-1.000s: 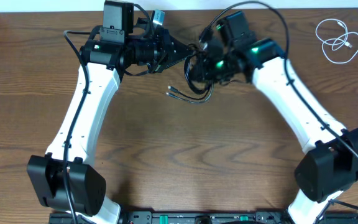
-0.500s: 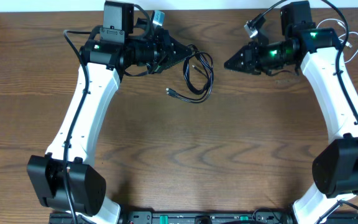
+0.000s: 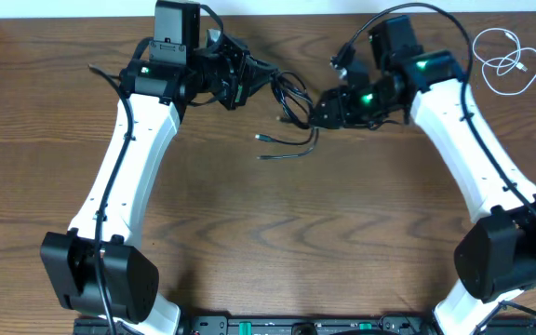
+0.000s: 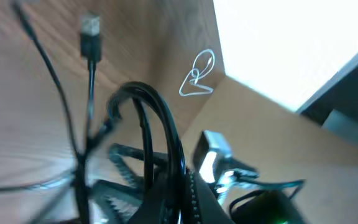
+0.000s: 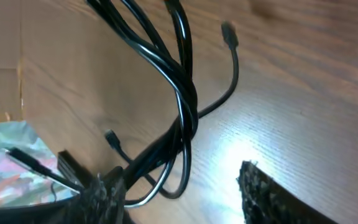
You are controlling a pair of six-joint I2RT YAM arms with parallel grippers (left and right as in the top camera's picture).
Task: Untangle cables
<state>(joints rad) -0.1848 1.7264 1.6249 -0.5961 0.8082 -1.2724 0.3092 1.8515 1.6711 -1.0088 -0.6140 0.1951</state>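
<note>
The black cables [image 3: 293, 100] hang in a loose bundle between both grippers, and their small plug ends [image 3: 262, 138] hang above the table. My left gripper [image 3: 266, 76] is shut on one black loop [image 4: 157, 118], which rises from between its fingers [image 4: 188, 196]. My right gripper [image 3: 317, 112] stands open at the right side of the bundle. In the right wrist view, twisted black strands [image 5: 182, 93] run between its fingers [image 5: 101, 190], close to the left one. The white cord [image 3: 505, 56] lies coiled apart at the far right.
The wooden table [image 3: 277, 233] extends toward the front, with its back edge just behind the grippers. A USB plug [image 4: 90, 26] dangles in the left wrist view. The right arm's thick black wire [image 3: 408, 14] arcs above its wrist.
The right gripper left the bundle, swung right toward the white cord, and has now come back to it. The left gripper turned.
</note>
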